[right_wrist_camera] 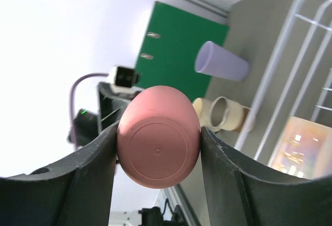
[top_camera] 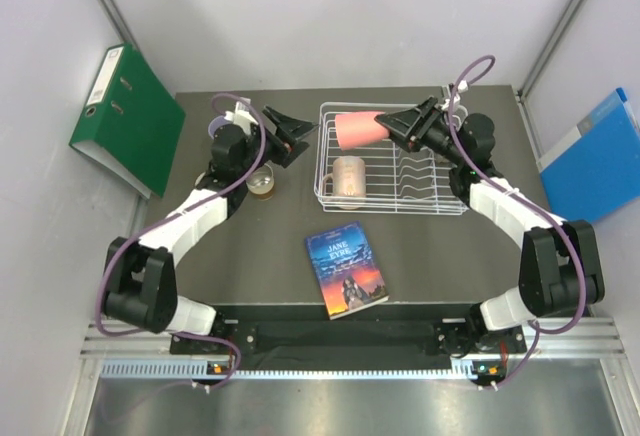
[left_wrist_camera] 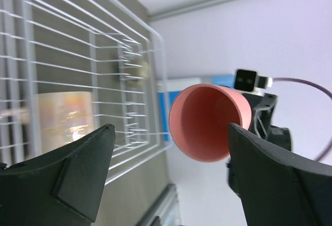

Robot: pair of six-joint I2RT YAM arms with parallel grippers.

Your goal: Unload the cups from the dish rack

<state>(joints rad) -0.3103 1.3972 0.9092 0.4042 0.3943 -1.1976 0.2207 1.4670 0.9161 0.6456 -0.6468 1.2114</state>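
We see the right gripper point(top_camera: 388, 131) clamped on the salmon-pink cup point(top_camera: 353, 131), 1 finger pressed to each side of it close to its base. The cup lies on its side in the air over the far-left corner of the dish rack point(top_camera: 430, 184), its open mouth turned left.

Facing that mouth, the left gripper point(top_camera: 298, 138) hangs just left of the rack with its 2 fingers spread wide and nothing between them. From its wrist camera we look straight into the pink cup, which sits apart from both fingers.

The white wire rack stands on the far right part of the dark table point(top_camera: 240, 256). Inside it, at its left end, the pale peach handled mug point(top_camera: 348, 177) lies among the wires, below the held cup.

3 cups are on the table to the left of the rack. The beige-olive handled mug point(top_camera: 262, 183) stands upright just beside the left arm. The lilac plastic tumbler point(right_wrist_camera: 222, 61) sits farther back, and we see it best from the right wrist camera, near the green binder point(top_camera: 128, 121).

That binder leans against the left wall. A blue folder point(top_camera: 598, 156) leans at the right wall. A paperback book point(top_camera: 346, 272) lies flat on the near middle of the table, between the 2 arms.
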